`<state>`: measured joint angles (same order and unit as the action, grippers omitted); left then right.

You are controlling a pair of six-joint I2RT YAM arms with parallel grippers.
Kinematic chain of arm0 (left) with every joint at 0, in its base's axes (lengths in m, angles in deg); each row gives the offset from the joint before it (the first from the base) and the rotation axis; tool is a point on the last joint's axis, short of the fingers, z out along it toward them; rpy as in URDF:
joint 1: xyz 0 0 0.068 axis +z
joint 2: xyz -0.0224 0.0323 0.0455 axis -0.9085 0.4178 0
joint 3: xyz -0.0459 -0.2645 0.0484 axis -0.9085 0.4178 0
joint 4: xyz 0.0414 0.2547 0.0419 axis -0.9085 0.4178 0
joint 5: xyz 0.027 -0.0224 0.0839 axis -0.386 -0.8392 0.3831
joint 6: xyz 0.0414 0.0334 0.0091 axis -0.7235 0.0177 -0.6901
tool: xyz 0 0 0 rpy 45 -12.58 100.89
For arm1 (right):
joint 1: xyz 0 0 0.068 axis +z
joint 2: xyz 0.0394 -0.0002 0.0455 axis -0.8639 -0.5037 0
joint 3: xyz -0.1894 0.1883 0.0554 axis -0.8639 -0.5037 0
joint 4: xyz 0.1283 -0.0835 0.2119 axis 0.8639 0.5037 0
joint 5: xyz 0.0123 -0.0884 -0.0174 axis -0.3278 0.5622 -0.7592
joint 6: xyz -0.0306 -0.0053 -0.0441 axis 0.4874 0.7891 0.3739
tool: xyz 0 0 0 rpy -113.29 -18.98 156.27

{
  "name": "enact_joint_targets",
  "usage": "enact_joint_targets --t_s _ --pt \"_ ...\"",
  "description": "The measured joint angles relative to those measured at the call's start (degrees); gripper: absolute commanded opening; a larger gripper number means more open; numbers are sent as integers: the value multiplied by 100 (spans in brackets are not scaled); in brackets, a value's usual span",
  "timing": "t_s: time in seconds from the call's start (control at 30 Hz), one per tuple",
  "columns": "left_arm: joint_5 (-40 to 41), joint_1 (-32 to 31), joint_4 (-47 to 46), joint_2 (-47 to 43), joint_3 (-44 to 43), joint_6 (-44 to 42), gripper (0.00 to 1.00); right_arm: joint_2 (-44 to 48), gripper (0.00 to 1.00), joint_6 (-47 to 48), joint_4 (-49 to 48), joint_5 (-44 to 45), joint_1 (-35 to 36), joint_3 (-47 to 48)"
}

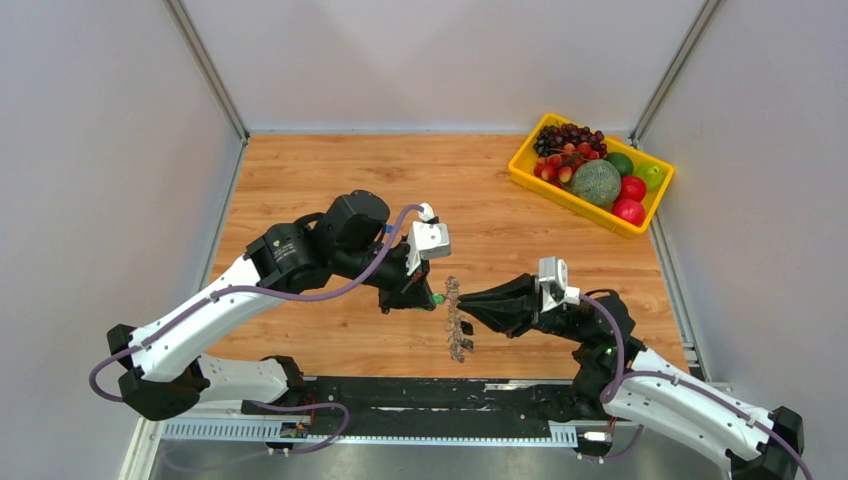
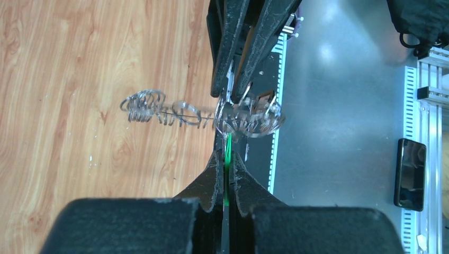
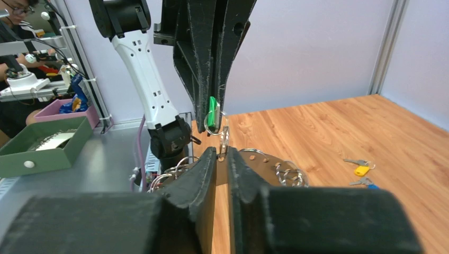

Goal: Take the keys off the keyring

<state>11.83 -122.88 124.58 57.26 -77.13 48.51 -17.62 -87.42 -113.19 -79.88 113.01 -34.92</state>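
Observation:
The keyring (image 1: 457, 322) hangs between the two grippers above the near table, with several small wire loops (image 2: 159, 110) strung round it. My left gripper (image 1: 432, 298) is shut on a green-headed key (image 2: 228, 154) that is still hooked to the ring. Opposite it, my right gripper (image 1: 463, 299) is slightly open around a small metal loop (image 3: 224, 138) of the keyring, just under the green key (image 3: 213, 117). Two loose keys, one yellow-headed (image 3: 361, 170) and one blue-headed (image 3: 372, 185), lie on the wood to the left.
A yellow crate (image 1: 570, 203) of fruit stands at the far right corner. A black phone (image 2: 410, 173) lies on the metal bench beyond the table's near edge. A green box (image 3: 42, 148) sits off the table.

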Motion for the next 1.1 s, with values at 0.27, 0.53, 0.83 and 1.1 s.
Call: enact_joint_targets --t_s 0.27,0.53,0.83,1.1 --pt "20 2 271 -31 0 0 0 -199 52 162 511 -74 -7 181" --pt "11 2 286 -33 0 0 0 -461 50 758 1126 -382 -7 693" --pt "-13 2 286 -33 0 2 0 -1196 40 1062 1338 -778 -7 1154" --pt "-13 2 304 -33 0 0 0 -1329 37 1185 1366 -968 -7 1220"
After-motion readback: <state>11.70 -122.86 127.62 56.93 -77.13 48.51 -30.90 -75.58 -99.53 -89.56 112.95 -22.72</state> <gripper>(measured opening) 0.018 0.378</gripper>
